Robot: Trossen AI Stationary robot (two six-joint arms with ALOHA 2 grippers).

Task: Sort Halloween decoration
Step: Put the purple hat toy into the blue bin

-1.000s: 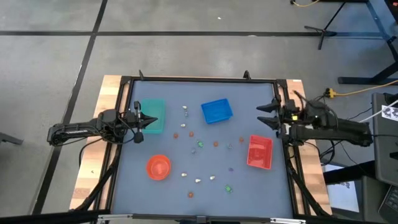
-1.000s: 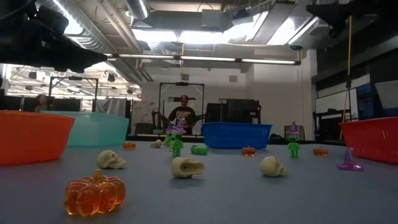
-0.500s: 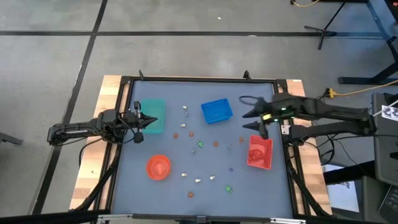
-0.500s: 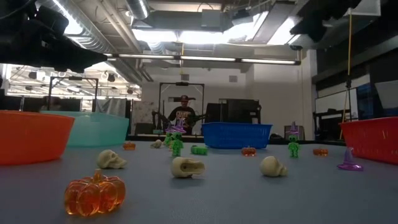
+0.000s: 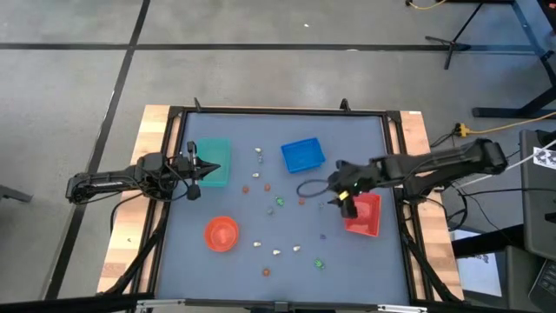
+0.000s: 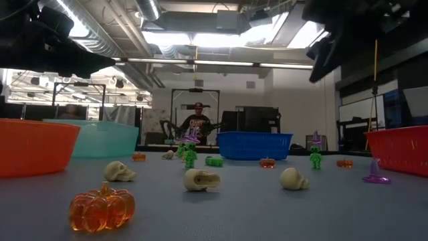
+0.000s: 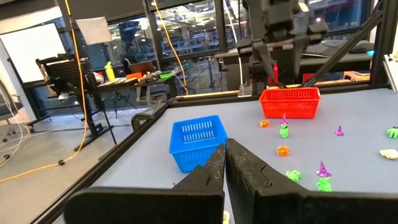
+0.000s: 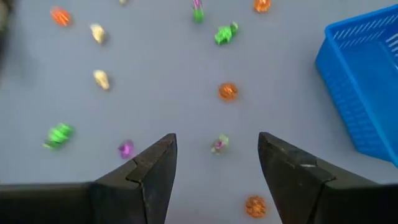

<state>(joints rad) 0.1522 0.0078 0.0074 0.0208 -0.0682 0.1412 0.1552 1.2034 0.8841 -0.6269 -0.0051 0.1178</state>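
Note:
The Halloween decoration is a scatter of tiny trinkets lying on the grey table (image 5: 373, 261): cream skulls (image 6: 200, 179), orange pumpkins (image 6: 101, 207), green figures (image 6: 190, 155) and a purple hat (image 6: 376, 173). My right gripper (image 8: 217, 165) is open and hangs above the table just left of the red tray (image 5: 363, 213), pointing down. A small green-and-purple figure (image 8: 219, 144) lies below the gap between its fingers, untouched. My left gripper (image 7: 225, 155) is shut and waits at the teal tray (image 5: 215, 163) by the table's left edge.
A blue tray (image 5: 302, 155) stands toward the far middle and an orange round bowl (image 5: 221, 233) at the near left. Under my right gripper also lie two orange pumpkins (image 8: 227, 91), a purple trinket (image 8: 126, 149) and a green one (image 8: 59, 133). A person stands beyond the far edge (image 6: 196, 124).
My right arm has swung from the table's right edge out over the table toward its middle, past the red tray, and has tipped its gripper downward. The left arm and the trinkets have kept still.

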